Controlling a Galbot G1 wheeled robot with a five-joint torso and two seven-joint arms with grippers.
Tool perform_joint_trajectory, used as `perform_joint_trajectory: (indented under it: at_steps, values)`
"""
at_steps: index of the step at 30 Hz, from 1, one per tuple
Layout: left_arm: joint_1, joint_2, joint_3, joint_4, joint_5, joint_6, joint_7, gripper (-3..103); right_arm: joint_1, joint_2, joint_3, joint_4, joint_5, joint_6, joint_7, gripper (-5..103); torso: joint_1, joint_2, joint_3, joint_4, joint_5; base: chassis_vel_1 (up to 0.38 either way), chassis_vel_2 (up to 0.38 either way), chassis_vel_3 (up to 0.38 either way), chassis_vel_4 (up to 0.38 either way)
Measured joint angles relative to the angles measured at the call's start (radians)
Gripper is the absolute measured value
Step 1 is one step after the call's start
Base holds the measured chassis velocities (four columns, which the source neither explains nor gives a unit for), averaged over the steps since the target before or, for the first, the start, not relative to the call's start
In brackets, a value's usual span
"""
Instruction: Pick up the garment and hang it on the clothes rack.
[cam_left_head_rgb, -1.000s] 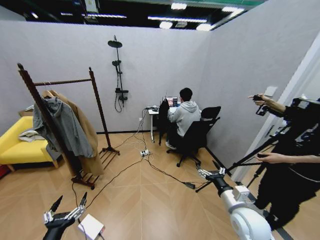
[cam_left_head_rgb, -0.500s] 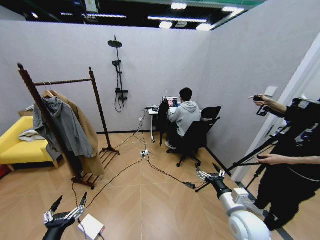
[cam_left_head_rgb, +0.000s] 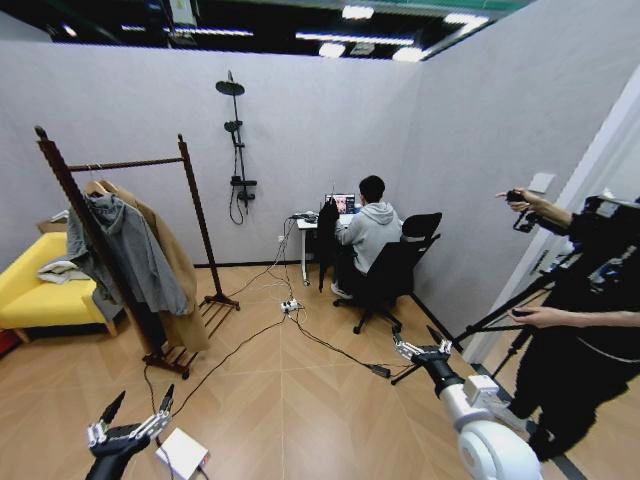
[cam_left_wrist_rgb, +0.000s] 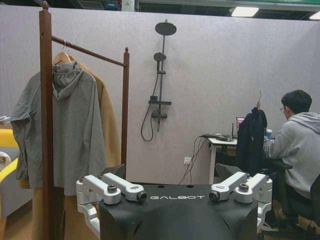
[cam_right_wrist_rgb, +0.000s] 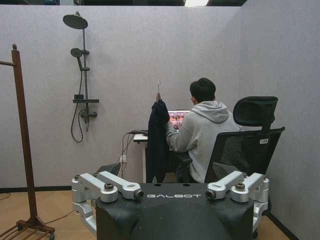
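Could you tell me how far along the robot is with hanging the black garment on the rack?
Nothing is done yet. The garment hangs by the desk across the room. The clothes rack carries just a grey jacket and a tan coat. The left gripper and right gripper are open, empty and low. Fetching and hanging remain.

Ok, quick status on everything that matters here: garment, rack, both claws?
garment: hanging by the desk, not picked up.
clothes rack: upright, holding a grey hooded jacket and tan coat.
left claw: open, holding nothing, low over the floor.
right claw: open, holding nothing.
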Motion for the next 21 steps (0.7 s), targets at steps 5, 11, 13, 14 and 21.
perform_joint_trajectory:
  at_steps: [5,11,13,14,21]
  values:
    - [0.0,0.0,0.0,0.0,0.0,0.0,0.0,100,0.008,-0.005,-0.008,-0.017,0.001,0.006,-0.017,100,0.0,0.0,0.0,0.0001,0.0001,-0.054,0.051,0.048,-0.05]
    - [0.0,0.0,0.0,0.0,0.0,0.0,0.0,100,0.011,-0.007,-0.015,-0.021,0.001,0.009,-0.022,100,0.0,0.0,0.0,0.0002,0.0,-0.146,0.158,0.141,-0.158]
    - [0.0,0.0,0.0,0.0,0.0,0.0,0.0,100,0.009,-0.009,-0.015,-0.021,0.001,0.01,-0.024,100,0.001,0.0,0.0,-0.0002,-0.0003,-0.177,0.21,0.219,-0.183]
    - [0.0,0.0,0.0,0.0,0.0,0.0,0.0,100,0.009,-0.009,-0.015,-0.021,0.001,0.01,-0.024,100,0.001,0.0,0.0,-0.0002,-0.0003,-0.177,0.212,0.239,-0.183]
    - [0.0,0.0,0.0,0.0,0.0,0.0,0.0,100,-0.002,-0.009,-0.013,-0.017,0.001,0.013,-0.029,100,0.0,0.0,0.0,-0.0003,-0.0001,-0.274,0.251,0.268,-0.254]
